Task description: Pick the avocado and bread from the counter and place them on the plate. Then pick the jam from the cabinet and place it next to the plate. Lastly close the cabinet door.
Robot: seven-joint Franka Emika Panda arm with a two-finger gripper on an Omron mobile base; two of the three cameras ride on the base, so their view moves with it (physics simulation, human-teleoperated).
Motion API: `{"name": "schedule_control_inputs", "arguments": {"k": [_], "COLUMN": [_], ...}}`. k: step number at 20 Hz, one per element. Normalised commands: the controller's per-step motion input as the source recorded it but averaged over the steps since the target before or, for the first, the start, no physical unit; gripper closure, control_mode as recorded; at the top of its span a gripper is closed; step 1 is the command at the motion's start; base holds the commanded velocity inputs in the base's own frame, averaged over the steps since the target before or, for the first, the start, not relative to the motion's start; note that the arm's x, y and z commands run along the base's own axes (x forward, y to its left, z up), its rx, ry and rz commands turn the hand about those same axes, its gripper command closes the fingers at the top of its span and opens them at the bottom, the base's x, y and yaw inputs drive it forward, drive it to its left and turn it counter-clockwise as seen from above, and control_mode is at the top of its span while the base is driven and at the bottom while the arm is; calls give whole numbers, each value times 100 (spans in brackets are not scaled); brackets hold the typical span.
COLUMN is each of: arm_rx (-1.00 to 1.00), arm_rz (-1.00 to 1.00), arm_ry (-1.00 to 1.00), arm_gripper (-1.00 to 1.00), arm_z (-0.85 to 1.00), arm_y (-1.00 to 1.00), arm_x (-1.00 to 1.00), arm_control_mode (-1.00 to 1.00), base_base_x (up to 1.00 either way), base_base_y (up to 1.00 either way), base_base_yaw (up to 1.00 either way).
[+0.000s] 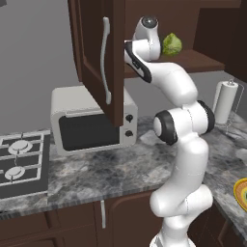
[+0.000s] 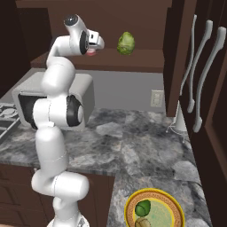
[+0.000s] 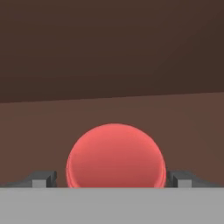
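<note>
The jam [image 3: 115,155], a red jar, stands on the cabinet shelf directly between my fingertips [image 3: 43,178], which sit wide on either side without touching it. My gripper [image 3: 114,178] is open. From the right base view my gripper [image 2: 96,44] reaches onto the shelf [image 2: 133,62] with a bit of the red jam [image 2: 91,53] showing beneath it. The plate [image 2: 155,192] lies on the counter [image 2: 133,146] at the lower right, and on it rest the dark green avocado [image 2: 142,207] and the brown bread [image 2: 142,223]. The cabinet door [image 1: 96,58] hangs open to the left of my arm.
A pale green leafy ball [image 2: 126,43] sits on the shelf just right of my hand. A microwave [image 1: 91,120] stands below the open door, a stove [image 1: 19,164] at the left, a paper towel roll [image 1: 226,101] at the right. Closed doors with long handles [image 2: 199,66] line the right.
</note>
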Motion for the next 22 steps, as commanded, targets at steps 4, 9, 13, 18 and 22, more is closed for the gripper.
{"name": "schedule_control_inputs", "arguments": {"k": [4,9,13,18,22], "arm_rx": [0,0,0,0,0], "arm_rz": [0,0,-4,-15,-19], "arm_ry": [0,0,-4,-2,-9], "arm_gripper": [100,100,100,100,100], "arm_z": [0,0,0,0,0], "arm_y": [7,-1,-6,-14,-22], "arm_x": [14,-8,-84,-100,-100], "arm_control_mode": [-100,-100,-100,-100,-100], "base_base_x": [0,0,0,0,0], "base_base_y": [0,0,0,0,0], "base_base_yaw": [0,0,0,0,0]}}
